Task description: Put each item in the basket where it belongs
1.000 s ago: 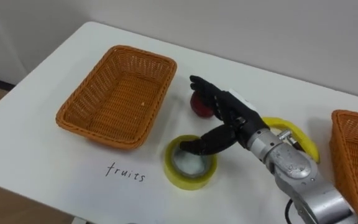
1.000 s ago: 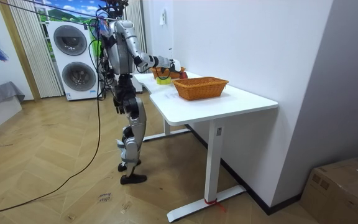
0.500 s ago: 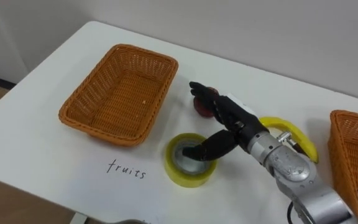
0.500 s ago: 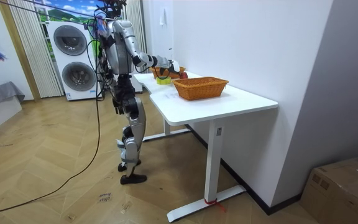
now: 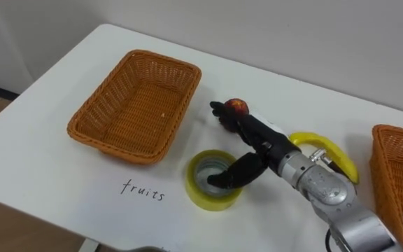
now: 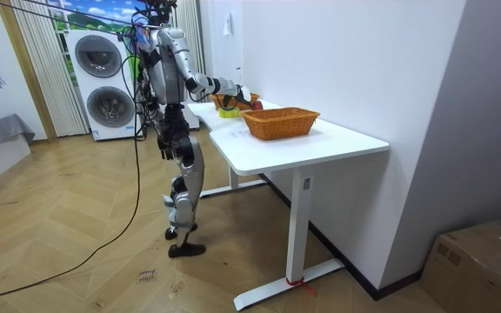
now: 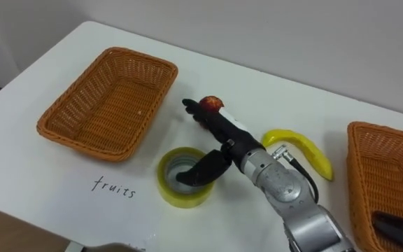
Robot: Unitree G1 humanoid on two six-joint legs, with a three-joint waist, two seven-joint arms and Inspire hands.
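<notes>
1. The robot stands at the far end of a white desk (image 5: 40, 175), its right arm reaching out over the top.
2. The right hand (image 5: 259, 138) is open: its fingers (image 5: 233, 120) are straight and point far-left, and their tips are at the red apple (image 5: 237, 106). I cannot tell whether they touch it.
3. Its thumb dips into the hole of the yellow tape roll (image 5: 205, 200), which lies flat near the desk's front edge.
4. The apple sits just right of the empty left basket (image 5: 135, 105), outside it; a handwritten label (image 5: 142, 191) lies in front of that basket.
5. A banana (image 7: 306, 149) lies on the desk right of the hand, between it and the right basket (image 5: 392, 133).
</notes>
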